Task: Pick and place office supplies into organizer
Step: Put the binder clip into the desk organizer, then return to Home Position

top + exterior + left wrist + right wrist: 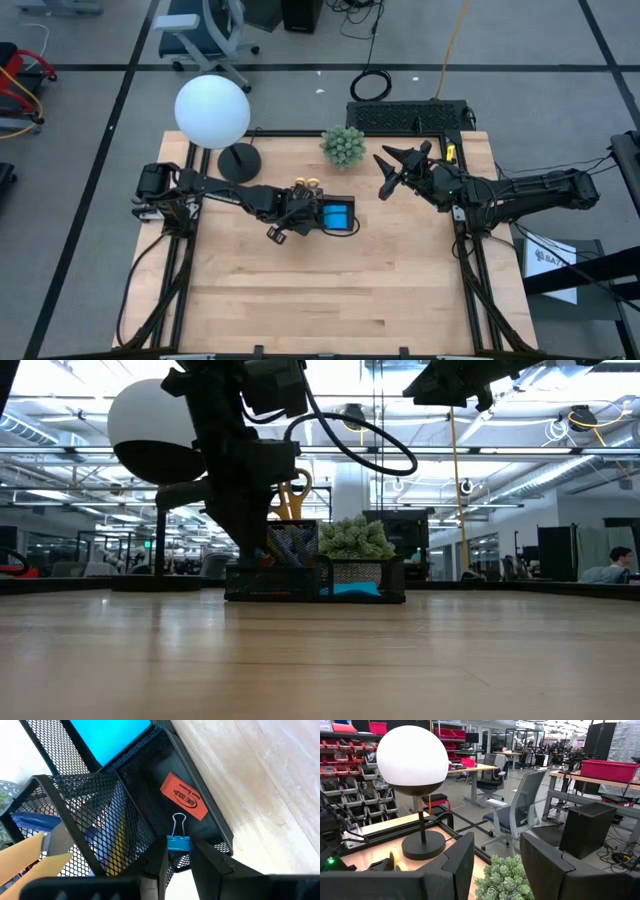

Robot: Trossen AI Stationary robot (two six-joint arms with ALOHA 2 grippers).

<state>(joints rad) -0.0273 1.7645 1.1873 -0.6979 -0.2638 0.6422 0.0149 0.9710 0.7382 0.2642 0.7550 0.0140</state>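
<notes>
The organizer, a black mesh tray, stands mid-table and holds a blue sticky-note pad. Yellow scissors handles stick up from its mesh cup. A red eraser lies flat on the floor of a low compartment. My left gripper hovers over that compartment, pointing steeply down, shut on a small blue binder clip. My right gripper hangs open and high at the table's far right, holding nothing. My left gripper pinches the binder clip's blue body between its two fingertips, coming from above and slanting down. The clip's silver wire handles point away from the fingers toward the compartment floor. The clip looks clear of the tray, just short of the eraser.
A lamp with a white globe and a round black base stands at the far left. A green spiky plant ball sits behind the organizer. A black keyboard-like unit lies beyond the far edge. Bare wood fills the near half.
</notes>
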